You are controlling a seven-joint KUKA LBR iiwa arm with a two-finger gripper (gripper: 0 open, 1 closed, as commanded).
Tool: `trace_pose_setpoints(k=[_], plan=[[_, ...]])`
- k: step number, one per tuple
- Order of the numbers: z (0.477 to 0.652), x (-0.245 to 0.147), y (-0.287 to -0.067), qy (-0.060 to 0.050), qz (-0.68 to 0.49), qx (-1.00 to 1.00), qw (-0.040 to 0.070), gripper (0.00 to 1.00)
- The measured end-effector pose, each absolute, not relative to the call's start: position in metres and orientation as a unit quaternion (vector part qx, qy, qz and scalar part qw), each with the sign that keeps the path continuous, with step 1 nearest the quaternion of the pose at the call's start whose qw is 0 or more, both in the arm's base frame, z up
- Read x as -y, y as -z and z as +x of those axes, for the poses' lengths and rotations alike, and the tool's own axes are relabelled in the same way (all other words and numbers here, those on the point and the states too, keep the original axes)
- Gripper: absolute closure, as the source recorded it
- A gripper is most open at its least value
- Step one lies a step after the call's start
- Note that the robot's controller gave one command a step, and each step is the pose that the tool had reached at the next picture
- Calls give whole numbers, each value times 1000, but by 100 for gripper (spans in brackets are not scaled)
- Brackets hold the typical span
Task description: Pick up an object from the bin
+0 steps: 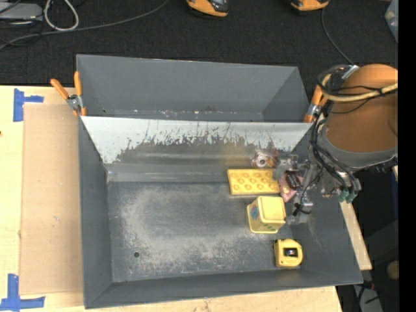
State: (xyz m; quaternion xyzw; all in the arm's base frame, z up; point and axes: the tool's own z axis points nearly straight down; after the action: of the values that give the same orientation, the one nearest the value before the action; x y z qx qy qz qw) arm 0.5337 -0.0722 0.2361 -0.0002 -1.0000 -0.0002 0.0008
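Tape measure (288,253) is seen at the bin's (182,229) front edge. Nothing is lifted yet; the gripper's (300,203) opening cannot be told.

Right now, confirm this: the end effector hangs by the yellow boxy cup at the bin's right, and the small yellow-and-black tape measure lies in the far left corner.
Wrong corner. In the camera view the small yellow-and-black tape measure lies near the front right corner. The end effector does hang by the yellow boxy cup at the right of the grey metal bin.
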Motion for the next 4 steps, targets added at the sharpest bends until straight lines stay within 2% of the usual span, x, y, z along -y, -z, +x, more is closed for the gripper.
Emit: trace_pose_setpoints(k=[1, 2, 3, 4], plan=[[560, 90, -176, 0, 63, 998, -1, 0], [608, 102, -159, 0, 198, 980, -4, 0], [614, 119, -140, 1, 275, 961, 0, 0], [621, 75, -68, 1, 226, 974, -5, 0]])
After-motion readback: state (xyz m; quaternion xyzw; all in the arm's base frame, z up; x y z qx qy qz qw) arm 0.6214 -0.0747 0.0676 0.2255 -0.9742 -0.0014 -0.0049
